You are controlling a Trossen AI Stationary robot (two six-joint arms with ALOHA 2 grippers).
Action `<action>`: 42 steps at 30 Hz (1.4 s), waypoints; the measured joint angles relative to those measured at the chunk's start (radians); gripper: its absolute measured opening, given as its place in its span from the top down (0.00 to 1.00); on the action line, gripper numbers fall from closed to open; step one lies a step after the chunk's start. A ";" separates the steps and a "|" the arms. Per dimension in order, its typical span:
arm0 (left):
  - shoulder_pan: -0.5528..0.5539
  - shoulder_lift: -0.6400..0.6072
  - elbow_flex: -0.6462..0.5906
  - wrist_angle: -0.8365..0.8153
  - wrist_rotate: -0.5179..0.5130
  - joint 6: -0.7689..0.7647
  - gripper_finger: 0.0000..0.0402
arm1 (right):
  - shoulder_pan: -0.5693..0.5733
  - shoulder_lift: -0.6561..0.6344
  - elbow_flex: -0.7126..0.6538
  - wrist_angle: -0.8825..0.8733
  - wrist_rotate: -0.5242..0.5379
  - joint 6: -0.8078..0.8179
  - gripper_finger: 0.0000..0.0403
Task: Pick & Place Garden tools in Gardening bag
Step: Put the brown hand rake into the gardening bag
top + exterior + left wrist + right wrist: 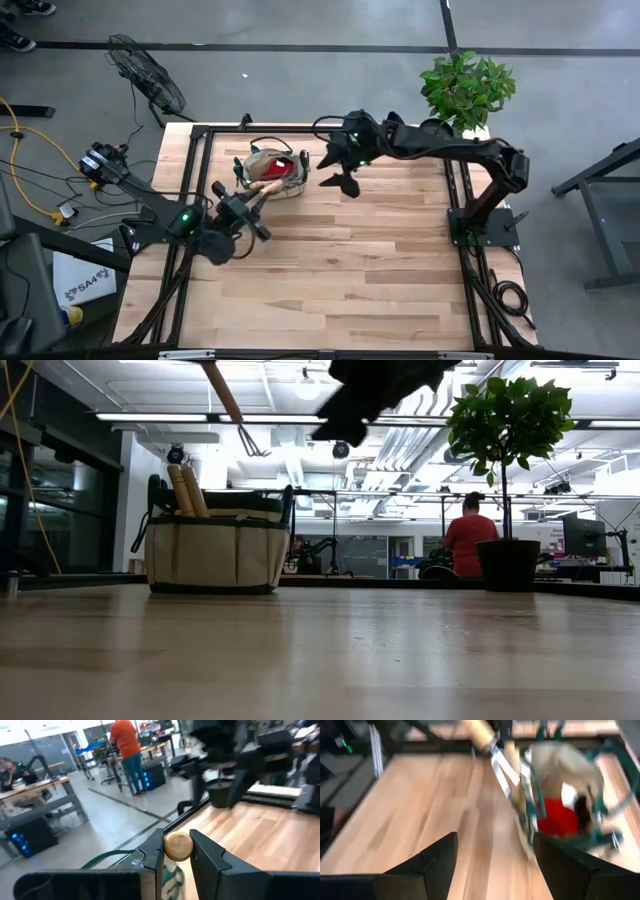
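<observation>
Here the left end effector (247, 207) grips the hand rake (228, 402) above the gardening bag (215, 550).

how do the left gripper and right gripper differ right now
The left gripper is shut on a wooden handle; the right gripper is open and empty. In the high view the left gripper sits left of the gardening bag, the right gripper just right of it. Both are dark and two-fingered.

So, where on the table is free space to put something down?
The wooden tabletop is bare between the gardening bag and the near edge, also beside the potted plant. It is crowded at the bag: the left gripper holds a hand rake there, and the open right gripper hangs beside it.
</observation>
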 joint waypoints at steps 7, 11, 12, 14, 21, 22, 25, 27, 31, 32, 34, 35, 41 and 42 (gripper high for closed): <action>0.163 -0.018 0.000 -0.113 0.117 -0.013 0.84 | -0.034 -0.032 0.000 -0.244 0.041 -0.059 0.38; 0.279 -0.081 0.000 -0.175 0.234 0.016 0.84 | -0.046 -0.032 0.000 -0.322 0.043 -0.076 0.38; 0.306 -0.099 0.000 -0.178 0.273 0.039 0.84 | -0.047 -0.032 -0.001 -0.332 0.045 -0.078 0.38; 0.358 -0.138 0.000 -0.182 0.382 0.101 0.84 | -0.047 -0.032 -0.001 -0.343 0.045 -0.078 0.38; 0.566 -0.268 0.000 -0.182 0.754 0.336 0.84 | -0.046 -0.032 -0.001 -0.343 0.038 -0.100 0.38; 0.596 -0.286 0.000 -0.183 0.786 0.361 0.84 | -0.046 -0.032 -0.001 -0.342 0.038 -0.103 0.38; 0.683 -0.327 0.000 -0.182 0.931 0.426 0.84 | -0.046 -0.032 -0.001 -0.342 0.038 -0.105 0.38; 0.732 -0.348 0.000 -0.193 1.034 0.455 0.84 | -0.046 -0.032 -0.001 -0.342 0.038 -0.107 0.38; 0.807 -0.370 0.000 -0.217 1.154 0.488 0.84 | -0.046 -0.032 -0.001 -0.342 0.037 -0.127 0.38; 0.823 -0.370 0.000 -0.221 1.174 0.495 0.84 | -0.046 -0.032 -0.001 -0.342 0.037 -0.127 0.38; 0.849 -0.370 0.000 -0.233 1.216 0.507 0.84 | -0.046 -0.032 -0.001 -0.342 0.037 -0.127 0.38; 0.863 -0.370 0.000 -0.238 1.238 0.514 0.84 | -0.046 -0.032 -0.001 -0.342 0.037 -0.128 0.38; 0.931 -0.370 0.000 -0.240 1.324 0.543 0.84 | -0.046 -0.032 -0.001 -0.339 0.035 -0.130 0.38; 0.941 -0.370 0.000 -0.240 1.340 0.550 0.84 | -0.046 -0.032 -0.001 -0.335 0.035 -0.130 0.38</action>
